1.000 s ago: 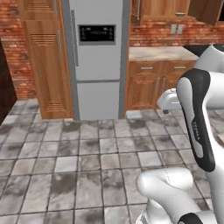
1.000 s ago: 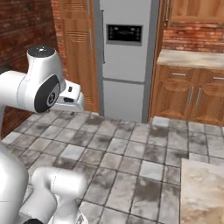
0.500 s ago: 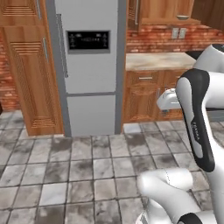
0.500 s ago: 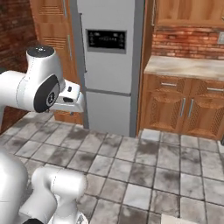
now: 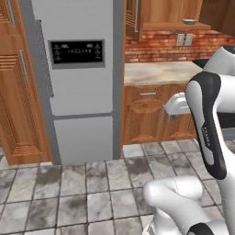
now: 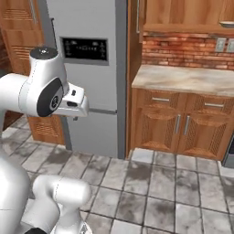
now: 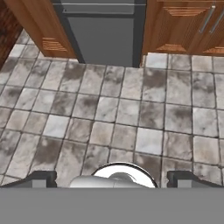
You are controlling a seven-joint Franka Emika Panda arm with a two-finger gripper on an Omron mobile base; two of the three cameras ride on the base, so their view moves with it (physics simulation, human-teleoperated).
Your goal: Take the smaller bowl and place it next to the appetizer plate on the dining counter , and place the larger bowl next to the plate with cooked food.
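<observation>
1. Since the earlier frames the base has driven, and both base views have shifted with it. The steel fridge point(image 5: 82, 78) now stands nearer and larger, and the wooden base cabinets point(image 5: 147, 110) have come closer. The arm point(image 5: 206, 124) holds the same folded pose against its own base.
2. The gripper point(image 7: 114, 180) is spread wide. Its 2 dark fingertips point(image 7: 43, 178) sit far apart at the bottom of the hand view, and nothing lies between them.
3. The hand looks down on the grey mottled floor tiles point(image 7: 113, 100). The fridge foot and the cabinet doors point(image 7: 183, 26) run along the top of that view.
4. In the right base view the arm's white wrist point(image 6: 43, 89) is raised in front of the fridge door. The hand itself is visible there.
5. Beside the fridge, a narrow marbled counter point(image 5: 158, 72) tops the base cabinets. A red brick wall point(image 5: 156, 48) with 2 outlets point(image 5: 183, 39) rises behind it.
6. A shallow greyish bowl point(image 5: 189, 21) rests on a wooden shelf point(image 5: 174, 27) above the brick wall, well apart from the gripper. At this size I cannot tell which of the 2 task bowls it is.
7. A tall wooden cupboard point(image 5: 18, 92) stands on the fridge's other side.
</observation>
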